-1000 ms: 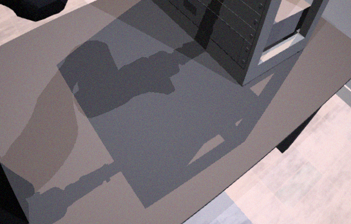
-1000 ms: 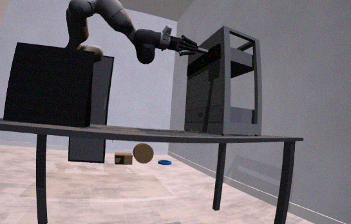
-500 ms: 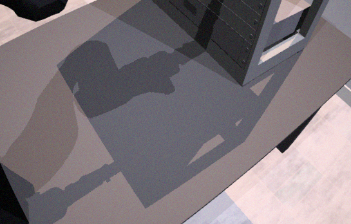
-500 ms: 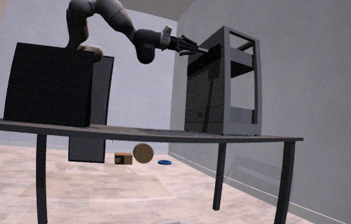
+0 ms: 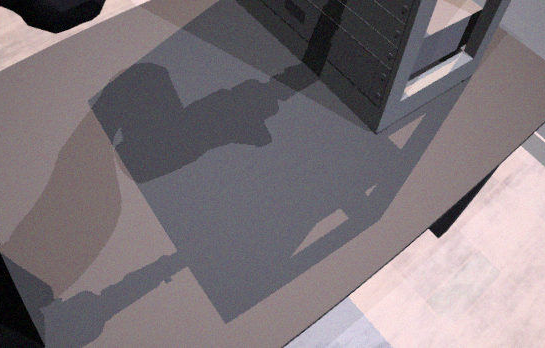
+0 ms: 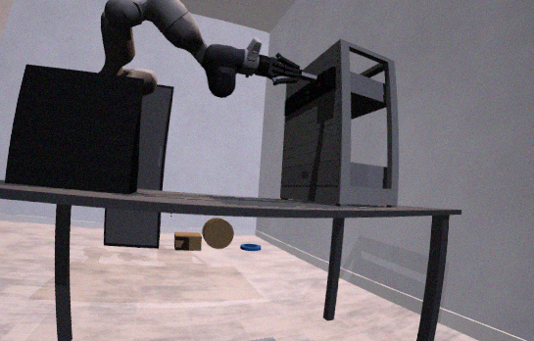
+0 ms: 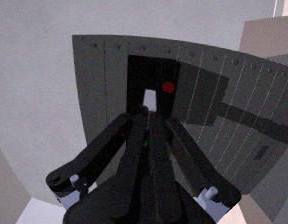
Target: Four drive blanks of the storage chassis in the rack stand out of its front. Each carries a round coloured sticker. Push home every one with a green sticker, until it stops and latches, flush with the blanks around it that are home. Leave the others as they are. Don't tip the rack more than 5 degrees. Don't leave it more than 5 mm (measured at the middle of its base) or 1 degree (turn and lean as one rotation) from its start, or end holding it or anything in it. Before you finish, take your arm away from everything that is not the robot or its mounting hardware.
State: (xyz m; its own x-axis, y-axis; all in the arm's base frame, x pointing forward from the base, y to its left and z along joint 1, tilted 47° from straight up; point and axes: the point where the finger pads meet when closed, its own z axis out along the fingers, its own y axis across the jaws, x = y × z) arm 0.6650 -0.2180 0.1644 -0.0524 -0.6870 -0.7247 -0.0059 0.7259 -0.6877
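The grey rack [image 6: 341, 127] stands on the right part of the table, and its lower part shows in the top view [image 5: 388, 60]. The dark storage chassis [image 6: 309, 90] sits near the rack's top. My gripper [image 6: 309, 76] is shut and empty, with its fingertips against the chassis front. In the wrist view the shut fingertips [image 7: 149, 106] lie on a dark drive blank. A red sticker [image 7: 168, 87] is just right of the tips. A small green spot [image 7: 145, 143] shows between the fingers, and I cannot tell what it is on. The other stickers are hidden.
A large black box [image 6: 73, 129] stands on the left of the table under the arm's base. The table's edge [image 6: 405, 212] runs close to the rack's foot. A box, a disc and a blue ring [image 6: 250, 247] lie on the floor behind.
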